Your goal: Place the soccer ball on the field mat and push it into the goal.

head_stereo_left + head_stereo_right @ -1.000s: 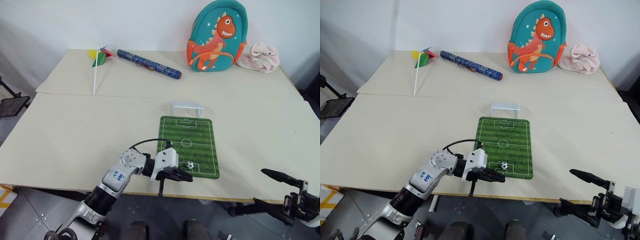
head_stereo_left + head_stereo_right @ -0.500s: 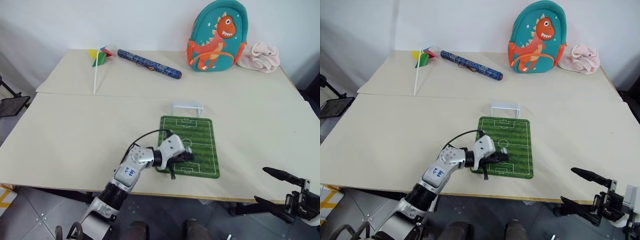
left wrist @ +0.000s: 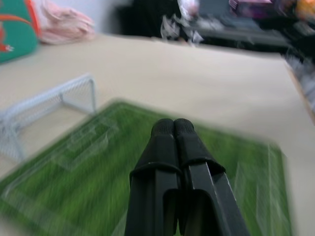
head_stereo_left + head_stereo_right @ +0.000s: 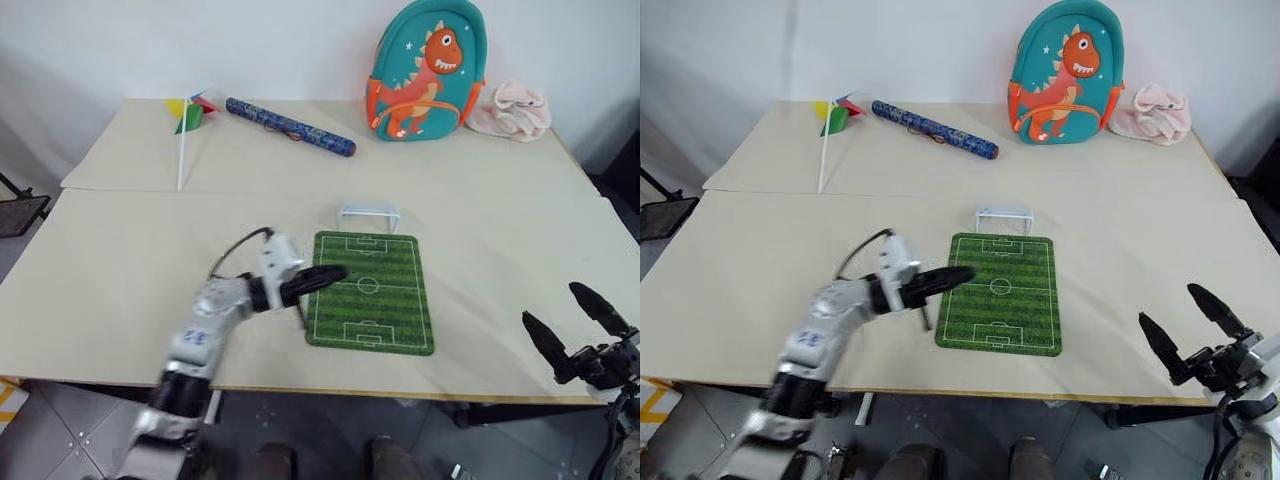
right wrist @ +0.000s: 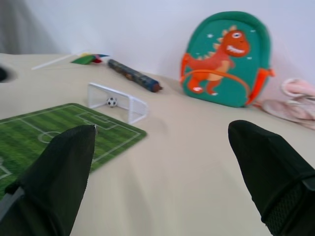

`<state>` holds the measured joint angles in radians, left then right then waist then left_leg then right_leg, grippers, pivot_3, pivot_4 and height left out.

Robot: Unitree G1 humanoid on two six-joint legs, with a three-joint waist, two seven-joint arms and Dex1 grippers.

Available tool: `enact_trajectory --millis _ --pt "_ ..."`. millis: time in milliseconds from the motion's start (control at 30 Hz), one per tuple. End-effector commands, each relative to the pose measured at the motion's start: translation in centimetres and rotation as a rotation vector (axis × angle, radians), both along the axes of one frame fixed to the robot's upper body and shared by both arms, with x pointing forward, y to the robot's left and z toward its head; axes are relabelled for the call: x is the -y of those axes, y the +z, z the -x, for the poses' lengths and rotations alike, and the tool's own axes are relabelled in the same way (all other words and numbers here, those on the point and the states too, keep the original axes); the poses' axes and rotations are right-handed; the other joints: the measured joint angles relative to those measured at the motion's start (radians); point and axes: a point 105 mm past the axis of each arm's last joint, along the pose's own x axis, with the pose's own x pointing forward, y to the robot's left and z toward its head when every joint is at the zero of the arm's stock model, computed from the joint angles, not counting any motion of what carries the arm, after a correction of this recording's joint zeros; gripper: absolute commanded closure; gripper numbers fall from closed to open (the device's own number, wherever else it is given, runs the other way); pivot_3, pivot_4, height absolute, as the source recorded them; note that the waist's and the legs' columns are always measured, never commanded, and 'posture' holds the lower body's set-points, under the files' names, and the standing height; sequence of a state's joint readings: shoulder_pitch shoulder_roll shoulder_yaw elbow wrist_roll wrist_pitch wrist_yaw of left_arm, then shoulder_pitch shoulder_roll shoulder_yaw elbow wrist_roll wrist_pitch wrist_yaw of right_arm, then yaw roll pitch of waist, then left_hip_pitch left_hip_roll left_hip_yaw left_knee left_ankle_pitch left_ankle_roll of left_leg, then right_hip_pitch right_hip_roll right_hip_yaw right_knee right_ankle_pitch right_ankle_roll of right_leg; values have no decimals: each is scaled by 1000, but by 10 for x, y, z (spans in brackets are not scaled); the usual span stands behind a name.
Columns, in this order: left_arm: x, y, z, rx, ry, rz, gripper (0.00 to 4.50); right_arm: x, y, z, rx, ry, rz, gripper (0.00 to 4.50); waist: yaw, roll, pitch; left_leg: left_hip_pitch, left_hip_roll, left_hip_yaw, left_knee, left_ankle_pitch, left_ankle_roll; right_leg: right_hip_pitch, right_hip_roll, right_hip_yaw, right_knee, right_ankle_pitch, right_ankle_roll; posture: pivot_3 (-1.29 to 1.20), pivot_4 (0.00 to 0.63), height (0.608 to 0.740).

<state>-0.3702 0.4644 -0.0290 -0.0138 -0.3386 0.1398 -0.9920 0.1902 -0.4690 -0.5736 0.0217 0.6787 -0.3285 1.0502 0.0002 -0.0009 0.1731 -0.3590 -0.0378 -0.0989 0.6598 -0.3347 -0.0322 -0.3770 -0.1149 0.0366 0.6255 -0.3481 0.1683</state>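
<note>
Right wrist view finds the soccer ball [image 5: 112, 102] sitting inside the goal [image 5: 118, 102], just past the far end of the field mat [image 4: 371, 291] on the desk [image 4: 130, 260]. My left jaws [image 4: 335, 272] are pressed together, empty, over the mat's left edge. My right jaws [image 4: 575, 322] stand wide apart over the desk's near right part, holding nothing

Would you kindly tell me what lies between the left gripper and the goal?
A bare stretch of the mat lies between the left gripper and the goal, as the left eye view shows. The ball sits inside the goal.
</note>
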Motion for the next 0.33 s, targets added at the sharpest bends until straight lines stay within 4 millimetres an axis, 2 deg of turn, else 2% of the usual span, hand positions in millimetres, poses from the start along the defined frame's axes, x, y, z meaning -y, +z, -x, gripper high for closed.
enact_trajectory --millis 33,133,233,333 --pt "-39 16 10 79 3 -14 4479 -7 4 4 11 54 52 0 -1 0 0 0 0 0 0 0 0 0 0 0 0 0 0 0 150 740" --pt "-62 15 13 77 47 -72 4479 -9 3 5 -5 96 72 0 2 0 0 0 0 -1 0 0 1 2 -2 0 0 0 0 0 150 740" --pt "-93 8 21 21 139 -125 4479 -14 6 10 -24 198 130 0 -1 1 0 0 0 -1 0 -1 3 2 -3 0 -1 0 0 0 150 740" --pt "-115 6 28 19 190 -157 4479 -18 7 15 -56 288 186 0 -6 1 0 1 1 0 -3 -1 3 1 -1 0 -2 0 0 0 150 740"
